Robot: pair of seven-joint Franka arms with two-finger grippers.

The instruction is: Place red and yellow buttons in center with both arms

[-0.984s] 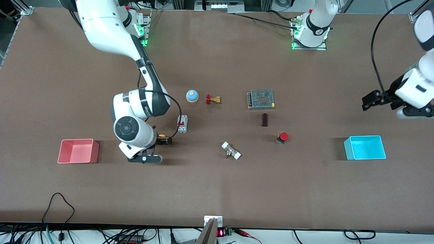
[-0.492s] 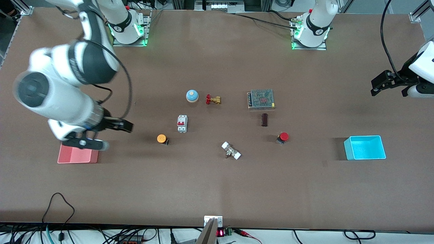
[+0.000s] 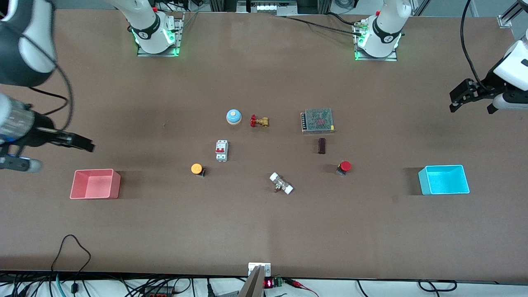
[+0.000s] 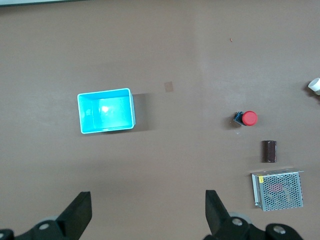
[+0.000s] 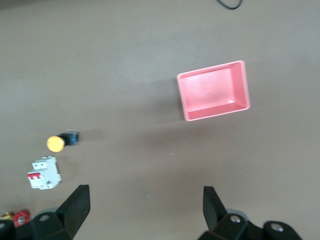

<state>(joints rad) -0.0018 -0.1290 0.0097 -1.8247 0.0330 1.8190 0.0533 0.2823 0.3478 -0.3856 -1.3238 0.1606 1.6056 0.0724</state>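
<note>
The yellow button (image 3: 196, 168) lies on the brown tabletop (image 3: 255, 214), nearer the right arm's end, beside the white breaker. The red button (image 3: 345, 166) lies toward the left arm's end, near the dark block. My right gripper (image 3: 84, 144) is open and empty, high over the table above the pink bin's end. In the right wrist view the gripper (image 5: 145, 205) is wide open, with the yellow button (image 5: 59, 142) far off. My left gripper (image 3: 471, 108) is open and empty, high over the cyan bin's end. In the left wrist view the gripper (image 4: 147, 212) is open, and the red button (image 4: 247, 118) shows.
A blue bell (image 3: 234, 116), brass valve (image 3: 259, 121), white breaker (image 3: 222, 150), mesh-topped box (image 3: 317, 120), dark block (image 3: 321, 145) and white fitting (image 3: 281, 183) lie around the middle. The pink bin (image 3: 95, 184) and cyan bin (image 3: 444, 180) stand at the two ends.
My right gripper rose and swung away toward the pink bin's end. My left gripper rose and drew back a little. The buttons stayed put.
</note>
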